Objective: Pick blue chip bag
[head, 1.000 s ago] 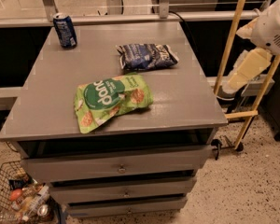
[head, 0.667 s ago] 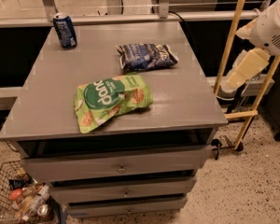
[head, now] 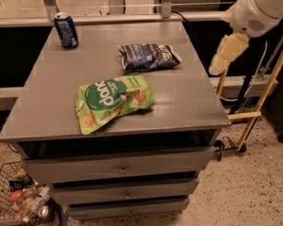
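While you look at the grey table (head: 193, 102), you see the blue chip bag (head: 148, 56) lying flat on its top, in the back half and a little toward the right side. The bag is dark navy with white lettering, and nothing holds it. The green bag (head: 113, 100) lies on the same table in the middle of the front half. Its upper edge is just beside the blue chip bag, and you cannot tell whether the two touch. A blue can (head: 66, 30) stands upright at the back left corner of the table, well apart from both bags. The gripper (head: 226, 55) hangs in the air outside the right edge of the table, near the back right corner and above the level of the top. It carries nothing. It is wide open.
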Action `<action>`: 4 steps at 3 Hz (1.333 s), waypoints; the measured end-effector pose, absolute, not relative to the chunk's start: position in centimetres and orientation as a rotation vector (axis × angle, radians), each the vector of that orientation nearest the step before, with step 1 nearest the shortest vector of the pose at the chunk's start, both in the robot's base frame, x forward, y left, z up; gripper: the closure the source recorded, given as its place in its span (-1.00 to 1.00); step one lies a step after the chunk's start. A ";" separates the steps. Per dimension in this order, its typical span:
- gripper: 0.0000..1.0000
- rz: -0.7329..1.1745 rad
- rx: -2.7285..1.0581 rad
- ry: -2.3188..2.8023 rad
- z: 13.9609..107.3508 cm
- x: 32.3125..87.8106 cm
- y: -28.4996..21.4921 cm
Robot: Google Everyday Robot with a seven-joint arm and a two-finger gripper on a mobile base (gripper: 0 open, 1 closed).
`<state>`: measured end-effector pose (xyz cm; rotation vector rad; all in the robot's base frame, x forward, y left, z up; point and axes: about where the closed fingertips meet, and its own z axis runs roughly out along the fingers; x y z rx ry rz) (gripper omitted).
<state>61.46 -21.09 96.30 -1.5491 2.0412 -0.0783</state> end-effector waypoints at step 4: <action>-1.00 0.029 -1.350 1.992 92.2 72.9 -16.7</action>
